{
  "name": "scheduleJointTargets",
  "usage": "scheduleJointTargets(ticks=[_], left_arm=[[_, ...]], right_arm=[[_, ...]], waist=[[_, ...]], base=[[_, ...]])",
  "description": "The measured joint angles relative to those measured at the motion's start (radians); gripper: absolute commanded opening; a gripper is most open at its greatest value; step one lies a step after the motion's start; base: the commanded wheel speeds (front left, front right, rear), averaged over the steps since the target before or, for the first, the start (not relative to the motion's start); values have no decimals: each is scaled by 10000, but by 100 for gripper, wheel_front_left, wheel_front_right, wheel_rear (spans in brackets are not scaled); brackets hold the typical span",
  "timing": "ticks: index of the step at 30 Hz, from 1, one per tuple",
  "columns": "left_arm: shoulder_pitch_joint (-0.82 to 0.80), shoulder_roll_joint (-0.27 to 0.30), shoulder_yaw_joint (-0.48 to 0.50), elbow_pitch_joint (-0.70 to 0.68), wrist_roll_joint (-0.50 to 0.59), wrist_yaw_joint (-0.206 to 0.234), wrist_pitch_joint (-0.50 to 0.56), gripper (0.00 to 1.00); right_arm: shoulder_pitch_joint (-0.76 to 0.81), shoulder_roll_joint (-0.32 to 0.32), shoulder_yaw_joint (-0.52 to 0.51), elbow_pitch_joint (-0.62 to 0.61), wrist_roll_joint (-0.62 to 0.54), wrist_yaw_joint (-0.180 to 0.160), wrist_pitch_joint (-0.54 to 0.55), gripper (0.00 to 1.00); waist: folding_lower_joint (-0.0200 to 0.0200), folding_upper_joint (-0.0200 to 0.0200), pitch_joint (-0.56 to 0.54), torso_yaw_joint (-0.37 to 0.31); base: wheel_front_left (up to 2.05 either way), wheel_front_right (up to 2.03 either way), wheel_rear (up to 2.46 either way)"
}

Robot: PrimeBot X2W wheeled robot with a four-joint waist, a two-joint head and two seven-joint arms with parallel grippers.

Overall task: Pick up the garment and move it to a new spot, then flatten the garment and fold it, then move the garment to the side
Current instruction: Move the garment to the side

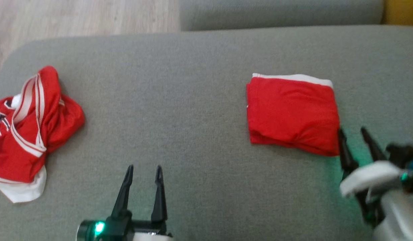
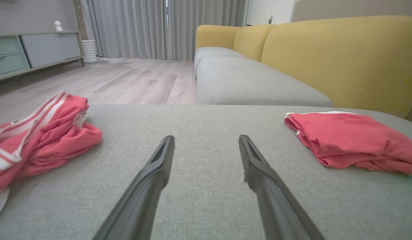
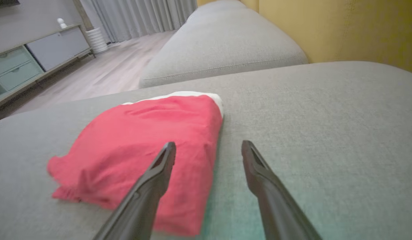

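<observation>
On the grey seat cushion (image 1: pixel 193 100), far left: crumpled red jersey (image 1: pixel 32 134), heaped, white stripes and white hem showing. It lies close to the cushion's rounded left edge and is partly cut off by the head view's own left border.

Left gripper (image 1: pixel 144 167): low and left of centre, fingers spread wide, nothing between them, over bare fabric. Well apart from both garments.

Middle of cushion: bare grey cloth from the jersey across to the folded piece, the widest free stretch.

Right of centre: folded red garment (image 1: pixel 291 113), a flat squarish stack, white band along its far edge. Bare cushion lies on all sides of it, with a good margin before the far edge.

Right gripper (image 1: pixel 351 130): jaws wide apart, holding nothing. Its left finger sits at the folded garment's near right corner; touching or just above, cannot tell. Its right finger is over bare cushion.

Beyond the far edge: wood floor (image 1: pixel 76 16) to the left, a second grey cushion (image 1: pixel 276 13) ahead, yellow backrest (image 1: pixel 402 11) at far right.

Left wrist view, background: low cabinet (image 2: pixel 42 50), drawers shut, contents unseen.
</observation>
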Motion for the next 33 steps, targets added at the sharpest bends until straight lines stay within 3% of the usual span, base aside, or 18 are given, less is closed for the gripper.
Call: scheduleJointTargets(ticks=[6, 11, 14, 18, 21, 33], left_arm=[[-424, -4, -357, 8, -52, 104, 0, 100], [-722, -8, -531, 15, -125, 190, 0, 100], [-812, -8, -604, 15, -209, 305, 0, 100], [-850, -6, -631, 15, -211, 351, 0, 100], [-939, -8, -619, 13, -188, 341, 0, 100], [-2157, -10, -523, -75, 458, -15, 0, 100]], right_arm=[[-1741, -585, 153, 1547, 968, 0, 1028, 100], [-2120, -633, 723, 2203, 1567, 0, 1538, 100], [-2128, -606, 1216, 2211, 2117, 0, 1639, 0], [-2328, -702, 1693, 2194, 2424, 0, 1586, 0], [-2588, -1124, 1985, 2274, 2213, 2, 1231, 0], [-4151, -3626, 2057, 2130, 1923, 2, 1166, 0]], waist=[[-2, 0, 597, 230], [-3, 0, 852, 433], [-4, 0, 1008, 475], [-6, 0, 1103, 250], [-5, 0, 1262, -155], [-4, 0, 2628, -1411]], base=[[0, 0, 0], [0, 0, 0], [0, 0, 0], [0, 0, 0], [0, 0, 0], [0, 0, 0]])
